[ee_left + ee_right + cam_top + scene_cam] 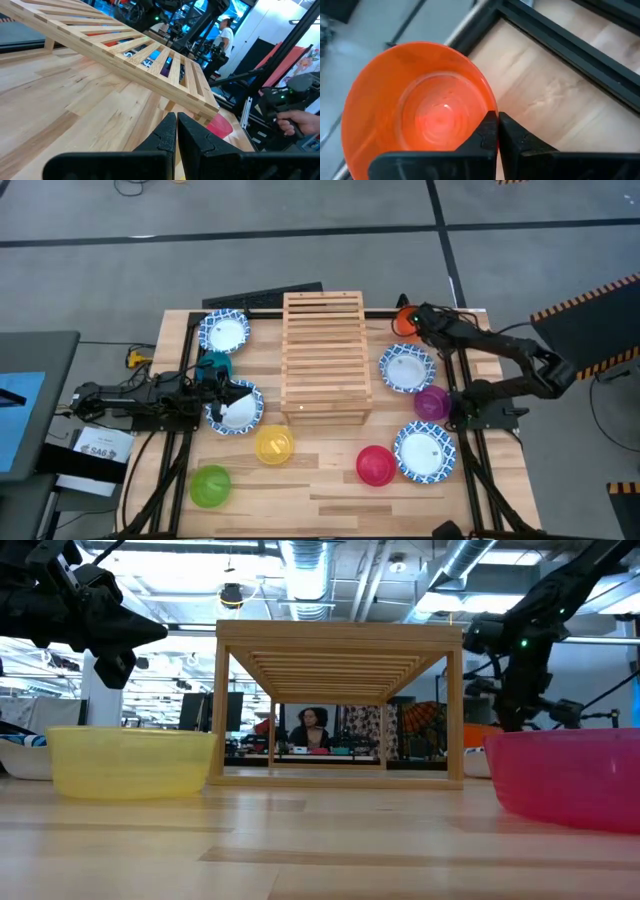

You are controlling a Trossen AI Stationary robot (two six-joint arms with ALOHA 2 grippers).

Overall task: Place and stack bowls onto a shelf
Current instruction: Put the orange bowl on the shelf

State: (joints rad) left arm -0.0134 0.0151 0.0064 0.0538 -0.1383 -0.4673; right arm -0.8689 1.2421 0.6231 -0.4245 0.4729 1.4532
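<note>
Shelf (pixel 322 355) mid-surface, bare. Right end effector (pixel 497 131) at far right corner, fingers pinched on orange bowl (pixel 415 107) rim. Left end effector (pixel 176 131) closed, empty, over patterned bowl (pixel 236 406). Advice: lift orange bowl level, clear frame, set flat on slats.

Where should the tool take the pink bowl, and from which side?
Judging by its pose, the pink bowl sits upright and open, so pinch its thin rim from above, one finger inside. The side facing the table's near edge looks freest; a white bowl crowds the other.

Slatted wooden shelf (pixel 323 357) stands mid-table, 10 bowls scattered around it.
</note>
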